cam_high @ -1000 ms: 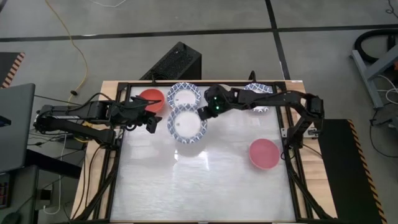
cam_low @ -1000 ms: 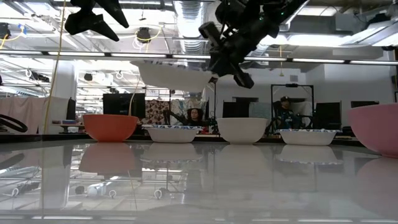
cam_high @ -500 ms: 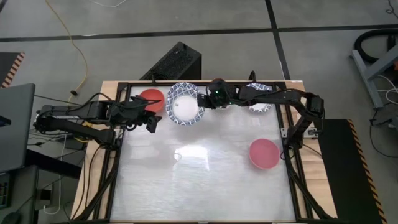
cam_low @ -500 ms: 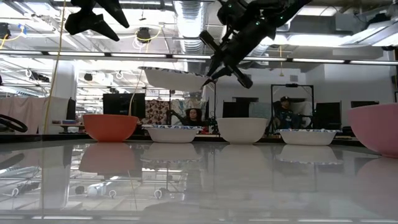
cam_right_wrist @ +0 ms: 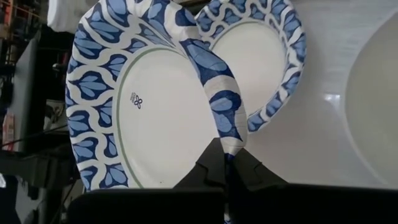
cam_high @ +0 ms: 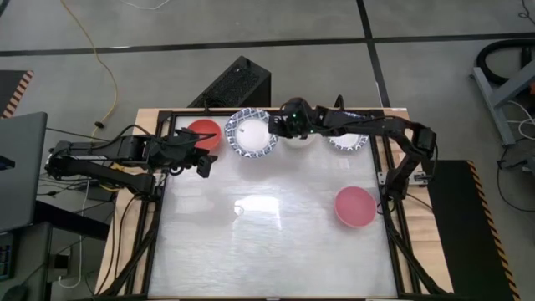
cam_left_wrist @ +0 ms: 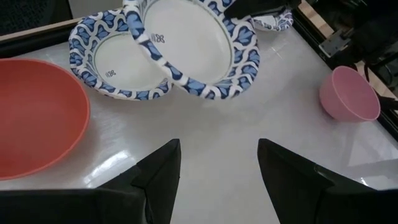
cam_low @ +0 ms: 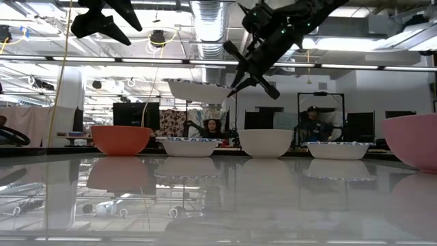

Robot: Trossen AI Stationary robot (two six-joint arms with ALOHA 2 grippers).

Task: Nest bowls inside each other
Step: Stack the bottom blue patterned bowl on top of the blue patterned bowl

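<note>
High view: the right gripper has reached across to the far row of bowls and carries a blue-rimmed bowl by its edge, almost straight above a second blue-rimmed bowl that it hides here. The red bowl sits to one side, a cream bowl and another patterned bowl to the other; the pink bowl lies well apart.

Low view: the carried bowl hangs clear above the resting patterned bowl, rim roughly level, so the coming move looks like a straight drop.

Left wrist view: the left gripper stands part open and empty, near the red bowl.

Right wrist view: the right fingers are pinched shut on the bowl's rim.
</note>
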